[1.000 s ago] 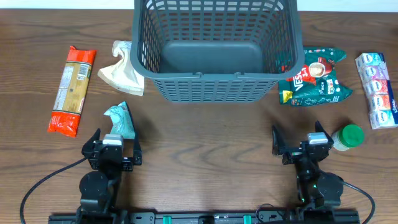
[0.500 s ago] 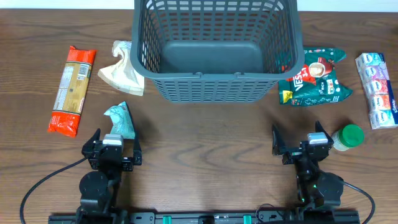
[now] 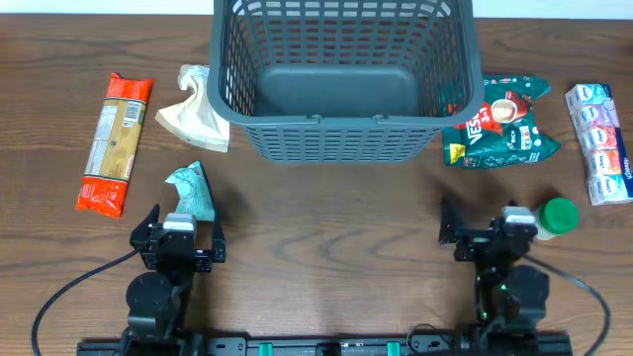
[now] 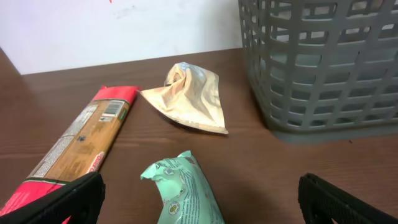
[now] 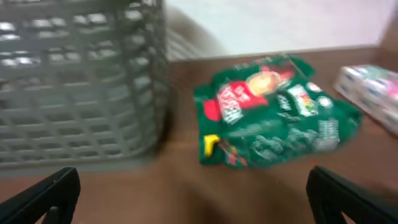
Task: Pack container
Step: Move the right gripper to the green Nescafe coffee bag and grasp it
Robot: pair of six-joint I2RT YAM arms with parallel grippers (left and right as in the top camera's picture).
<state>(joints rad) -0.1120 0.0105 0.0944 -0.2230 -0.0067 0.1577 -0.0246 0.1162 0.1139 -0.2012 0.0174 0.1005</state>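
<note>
The container (image 3: 341,138) is found at the far middle of the surface (image 3: 326,213), with a green packet (image 3: 504,124) laid just beside it on the right. Left tool (image 3: 182,235) and right tool (image 3: 482,232) are both seen spread wide open.

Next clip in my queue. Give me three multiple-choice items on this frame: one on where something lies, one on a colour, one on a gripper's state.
1. The long red-and-orange plastic packet lies:
A) left of the large dark grey lattice plastic basket
B) inside it
C) right of it

2. The lid of the small pale plastic jar is:
A) red
B) green
C) blue

3. The left gripper is:
A) shut on the jar
B) shut on the basket's rim
C) open, holding nothing

Answers:
1. A, since the overhead view shows it flat on the table on the left arm's side.
2. B, since the lid is bright green.
3. C, since its fingers stand wide apart in the left wrist view.
</note>
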